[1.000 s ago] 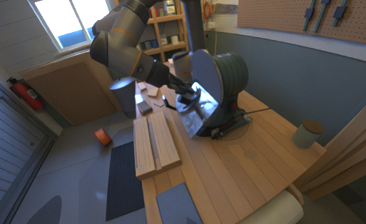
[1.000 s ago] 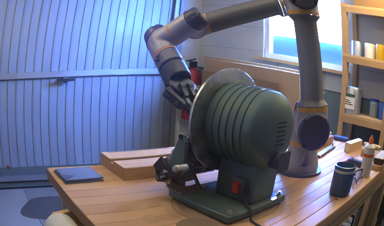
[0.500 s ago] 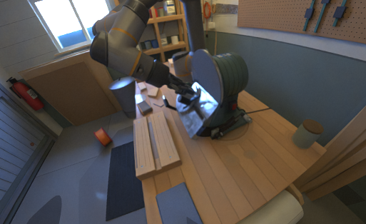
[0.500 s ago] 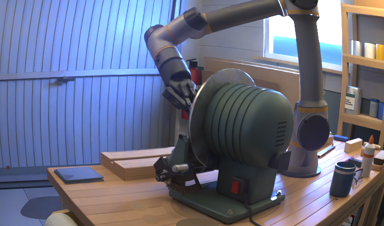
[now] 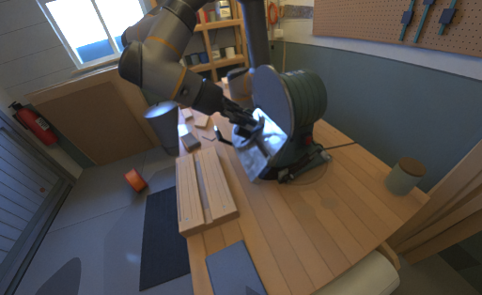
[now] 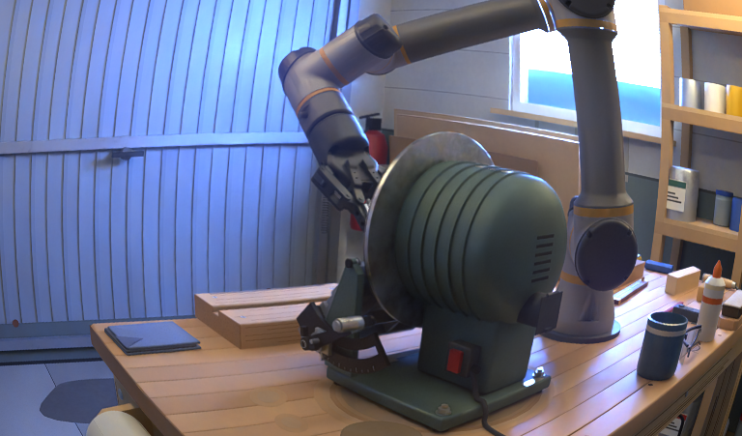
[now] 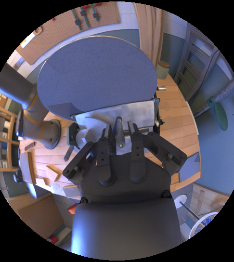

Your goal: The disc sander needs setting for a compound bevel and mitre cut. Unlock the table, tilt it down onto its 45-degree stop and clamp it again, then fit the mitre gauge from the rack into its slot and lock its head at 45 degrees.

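Observation:
The green disc sander (image 6: 465, 278) stands mid-bench with its grey disc (image 7: 96, 75) facing the arm. Its metal table (image 5: 258, 148) is tilted steeply down in front of the disc. The mitre gauge (image 7: 120, 133) sits on the table, its round handle standing up toward me. My gripper (image 7: 121, 133) is at that handle, fingers open on either side of it, holding nothing. The tilt scale and lock knob (image 6: 347, 325) show at the table's side. The wooden rack (image 5: 204, 188) lies flat on the bench beside the sander, its slot empty.
The arm's base (image 6: 591, 300) stands behind the sander. A grey tapered bin (image 5: 164, 124) stands on the floor beside the bench. A dark pad (image 5: 234, 272) lies at the bench's front edge. A lidded jar (image 5: 403, 176), a blue mug (image 6: 662, 344) and a glue bottle (image 6: 711, 300) stand toward the bench ends.

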Controlling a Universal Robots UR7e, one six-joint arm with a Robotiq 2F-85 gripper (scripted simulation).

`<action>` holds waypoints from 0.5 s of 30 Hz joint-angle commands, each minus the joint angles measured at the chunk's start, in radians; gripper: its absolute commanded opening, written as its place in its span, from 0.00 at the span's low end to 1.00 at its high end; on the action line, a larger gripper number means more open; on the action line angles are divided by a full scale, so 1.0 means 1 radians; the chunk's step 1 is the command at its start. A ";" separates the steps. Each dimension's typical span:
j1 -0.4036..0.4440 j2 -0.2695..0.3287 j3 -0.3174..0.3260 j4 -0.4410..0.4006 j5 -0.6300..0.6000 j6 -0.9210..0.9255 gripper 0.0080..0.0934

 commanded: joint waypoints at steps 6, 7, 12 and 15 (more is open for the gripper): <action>-0.001 0.000 -0.003 0.002 0.000 -0.001 0.35; -0.002 0.000 -0.005 0.004 -0.001 -0.002 0.35; -0.010 0.003 -0.025 0.024 -0.006 -0.008 0.35; -0.018 0.007 -0.045 0.044 -0.011 -0.015 0.35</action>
